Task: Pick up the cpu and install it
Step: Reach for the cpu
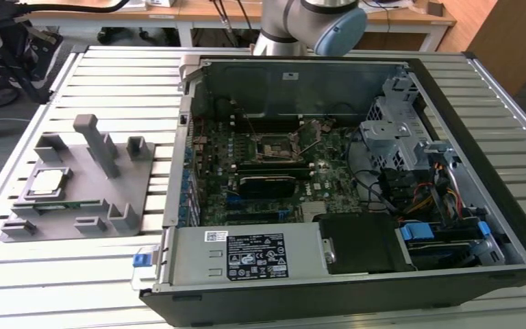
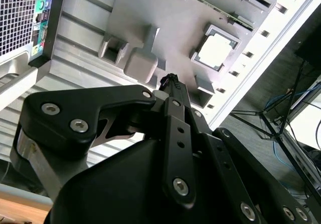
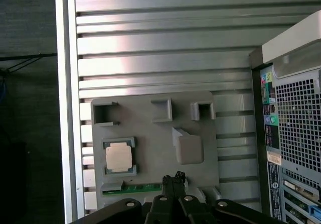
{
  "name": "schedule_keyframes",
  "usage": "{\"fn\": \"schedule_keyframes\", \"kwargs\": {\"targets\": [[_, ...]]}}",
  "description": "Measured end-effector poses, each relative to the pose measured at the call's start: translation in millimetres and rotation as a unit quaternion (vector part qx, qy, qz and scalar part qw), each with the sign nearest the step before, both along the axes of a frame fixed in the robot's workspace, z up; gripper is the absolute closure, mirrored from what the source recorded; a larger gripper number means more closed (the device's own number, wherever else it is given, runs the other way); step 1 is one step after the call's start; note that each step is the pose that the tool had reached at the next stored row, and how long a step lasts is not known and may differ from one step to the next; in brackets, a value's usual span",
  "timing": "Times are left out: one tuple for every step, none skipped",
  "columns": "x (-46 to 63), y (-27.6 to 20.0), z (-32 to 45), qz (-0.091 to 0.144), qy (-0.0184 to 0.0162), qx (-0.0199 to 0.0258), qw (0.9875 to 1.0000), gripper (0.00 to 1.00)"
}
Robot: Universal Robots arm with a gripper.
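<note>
Slatted surface (image 1: 107, 274) carries open computer case (image 1: 336, 301) and, beside it, gray fixture (image 1: 80, 186). Pincer (image 3: 175, 178) hangs above the fixture, tips pressed together, holding nothing. Cpu (image 3: 119, 157) lies in its fixture pocket, untouched. Step looks like pick approach; a grasp would need the tips parted and centred over the cpu.

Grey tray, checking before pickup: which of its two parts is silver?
The cpu, the square chip; the memory stick beside it is long and green.
</note>
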State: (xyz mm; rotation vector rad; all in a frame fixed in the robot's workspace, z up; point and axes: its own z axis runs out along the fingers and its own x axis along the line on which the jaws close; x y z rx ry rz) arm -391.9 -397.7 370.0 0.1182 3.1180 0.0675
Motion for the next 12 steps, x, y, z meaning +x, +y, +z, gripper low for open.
{"fn": "schedule_keyframes", "kwargs": {"targets": [[-2.5, 0.1, -0.1, 0.0, 0.0002, 0.0, 1.0, 0.89], [-5.0, 0.2, -0.3, 0.0, 0.0003, 0.0, 1.0, 0.89], [-7.2, 0.2, -0.6, 0.0, 0.0005, 0.0, 1.0, 0.89], [-9.3, 0.2, -0.9, 0.0, 0.0007, 0.0, 1.0, 0.89], [-11.4, 0.2, -1.2, 0.0, 0.0009, 0.0, 1.0, 0.89], [-14.0, 0.2, -1.5, 0.0, 0.001, 0.0, 1.0, 0.89], [-16.4, 0.2, -1.9, 0.0, 0.0011, 0.0, 1.0, 0.89], [-18.7, 0.2, -2.3, 0.0, 0.0012, 0.0, 1.0, 0.89], [-20.9, 0.2, -2.8, 0.0, 0.0013, 0.0, 1.0, 0.89], [-23.3, 0.0, -3.3, 0.0, 0.0013, 0.0, 1.0, 0.89], [-25.8, -0.2, -4.0, 0.0, 0.0013, 0.0, 1.0, 0.89], [-28.4, -0.4, -4.5, 0.0, 0.0014, 0.0, 1.0, 0.89]]}}
